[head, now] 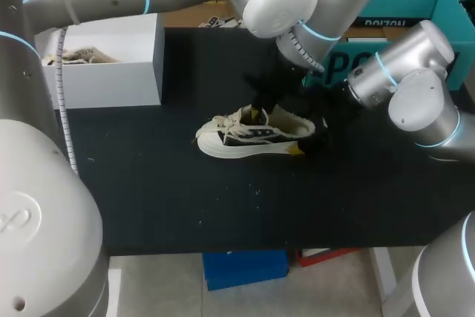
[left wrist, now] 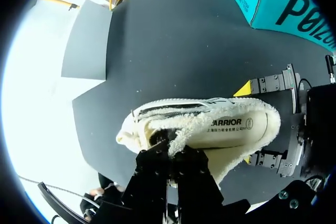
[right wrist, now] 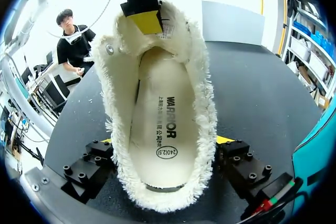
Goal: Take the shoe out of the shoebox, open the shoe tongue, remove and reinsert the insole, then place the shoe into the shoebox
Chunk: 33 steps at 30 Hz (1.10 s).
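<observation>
The left gripper (left wrist: 170, 153) is pinching the tongue (right wrist: 176, 22) up, the right gripper (right wrist: 165, 140) clamping the sneaker (head: 252, 137) at the heel — next probably calling for a grip on the insole (right wrist: 163, 124).

A black table (head: 223, 206) is filling the scene from near edge to far. Pale specks (head: 257, 191) are lying scattered on its dark top toward the near middle. A teal box (head: 438, 5) is standing open at the far right, print showing on its near wall. At the far left a spare shoe (head: 74, 56) is lying in the white box (head: 126, 64), its laces showing above the rim.
</observation>
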Available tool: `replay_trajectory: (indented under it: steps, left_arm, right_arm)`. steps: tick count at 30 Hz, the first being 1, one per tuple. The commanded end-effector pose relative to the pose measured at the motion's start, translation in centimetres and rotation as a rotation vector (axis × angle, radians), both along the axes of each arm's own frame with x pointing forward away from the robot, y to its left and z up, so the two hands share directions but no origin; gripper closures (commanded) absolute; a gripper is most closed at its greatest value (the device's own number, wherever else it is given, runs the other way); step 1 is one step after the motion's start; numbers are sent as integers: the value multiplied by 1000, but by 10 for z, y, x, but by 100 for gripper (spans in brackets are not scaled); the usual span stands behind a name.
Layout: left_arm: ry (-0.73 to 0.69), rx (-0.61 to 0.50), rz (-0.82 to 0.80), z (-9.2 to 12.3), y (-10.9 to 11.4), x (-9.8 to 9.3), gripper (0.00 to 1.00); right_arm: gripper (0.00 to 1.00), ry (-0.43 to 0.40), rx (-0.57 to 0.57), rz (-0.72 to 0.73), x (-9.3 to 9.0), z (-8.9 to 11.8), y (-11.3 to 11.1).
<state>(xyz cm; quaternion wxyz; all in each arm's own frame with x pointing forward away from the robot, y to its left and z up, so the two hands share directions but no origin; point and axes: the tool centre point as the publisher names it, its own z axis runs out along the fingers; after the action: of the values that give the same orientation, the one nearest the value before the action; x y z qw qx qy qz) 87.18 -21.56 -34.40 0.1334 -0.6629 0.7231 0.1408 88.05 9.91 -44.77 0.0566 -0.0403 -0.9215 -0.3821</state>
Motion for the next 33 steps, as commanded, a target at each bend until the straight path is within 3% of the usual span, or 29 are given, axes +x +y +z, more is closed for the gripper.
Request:
replay_trajectory:
  steps: [1,10,28,33]
  left_arm:
    - [-33,-67,-5,18,16,-8,100]
    - [-67,-125,17,31,35,-10,100]
    - [-75,-144,74,9,74,-27,100]
    - [-63,-144,89,-6,82,-31,100]
  right_arm:
    - [100,2,-4,-2,-1,-5,2]
    - [100,2,-4,-2,-1,-5,2]
    - [100,2,-4,-2,-1,-5,2]
    - [100,2,-4,-2,-1,-5,2]
